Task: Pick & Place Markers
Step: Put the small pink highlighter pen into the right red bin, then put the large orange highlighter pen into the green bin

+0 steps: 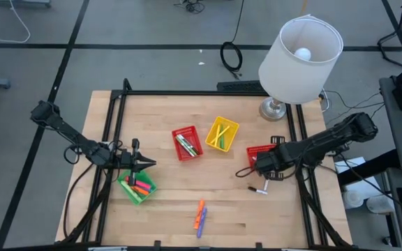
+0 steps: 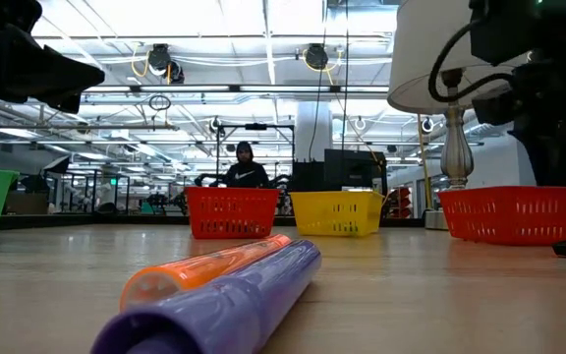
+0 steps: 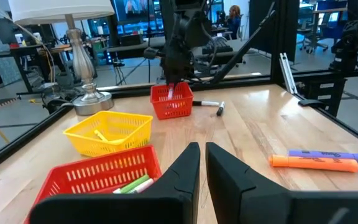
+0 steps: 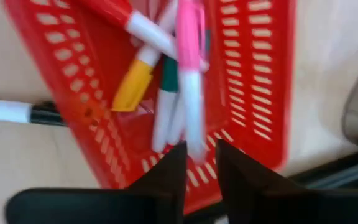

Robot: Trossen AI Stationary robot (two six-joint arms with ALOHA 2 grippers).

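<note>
Our right gripper (image 4: 201,163) stands slightly open over the red basket (image 4: 253,93), the pink marker (image 4: 188,68) apparently released. We should lift straight up. Our left gripper (image 3: 202,163) waits closed, empty.

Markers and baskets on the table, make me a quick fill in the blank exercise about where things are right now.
1. The right gripper hangs over the red basket with a ____ marker between its fingers.
2. The orange marker lies beside a ____ one on the bare table.
3. The left gripper hovers above the ____ basket.
4. Beside the lamp sits the ____ basket.

Missing words: pink; purple; green; yellow
</note>
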